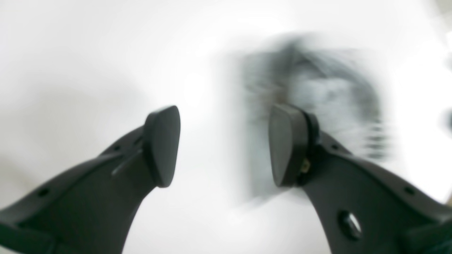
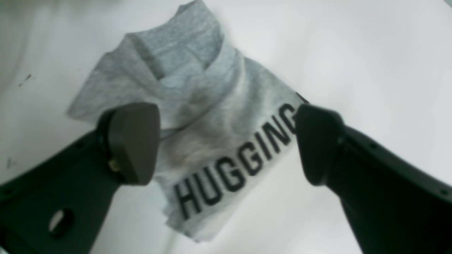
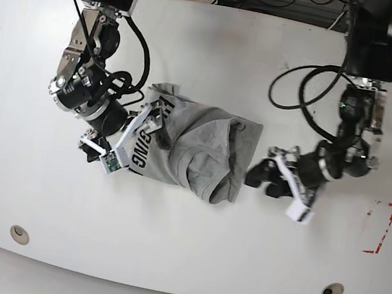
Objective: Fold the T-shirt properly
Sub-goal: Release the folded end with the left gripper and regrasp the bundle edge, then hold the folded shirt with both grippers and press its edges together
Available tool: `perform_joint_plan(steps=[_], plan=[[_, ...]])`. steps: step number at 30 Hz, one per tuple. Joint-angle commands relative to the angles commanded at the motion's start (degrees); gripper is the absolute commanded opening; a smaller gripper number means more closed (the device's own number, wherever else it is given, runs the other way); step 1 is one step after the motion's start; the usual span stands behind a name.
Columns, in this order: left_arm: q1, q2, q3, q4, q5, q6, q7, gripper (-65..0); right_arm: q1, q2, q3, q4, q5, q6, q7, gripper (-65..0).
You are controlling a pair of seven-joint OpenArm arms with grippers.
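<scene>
The heather-grey T-shirt [image 3: 200, 144] lies crumpled and bunched in the middle of the white table [image 3: 182, 247]. In the right wrist view the T-shirt [image 2: 212, 106] shows its black "HUGGING" lettering [image 2: 233, 169]. My right gripper [image 2: 226, 144] hovers open over that lettered end, and in the base view this right gripper [image 3: 154, 117] sits at the shirt's left edge. My left gripper [image 1: 224, 146] is open with nothing between its fingers. The T-shirt [image 1: 317, 98] is a motion-blurred patch beyond it. In the base view the left gripper [image 3: 263, 177] is just off the shirt's right edge.
Red tape marks [image 3: 382, 228] are stuck near the table's right edge. Two round holes [image 3: 19, 233] [image 3: 333, 290] sit near the front edge. Cables [image 3: 292, 87] hang from the arm on the right, and more lie behind the table.
</scene>
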Motion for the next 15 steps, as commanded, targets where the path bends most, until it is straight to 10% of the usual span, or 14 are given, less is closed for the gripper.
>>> perform_joint_plan(steps=[7, 15], plan=[[1.9, 6.9, 4.7, 0.0, 3.3, 0.0, 0.0, -27.8, 6.0, 2.9, -2.3, -10.2, 0.0, 0.0, 3.8, -58.3], [4.8, 12.0, 5.6, 0.0, 14.5, -0.1, -0.2, -27.8, 9.5, 3.7, -6.2, -22.0, 0.0, 0.0, 12.7, -56.1]])
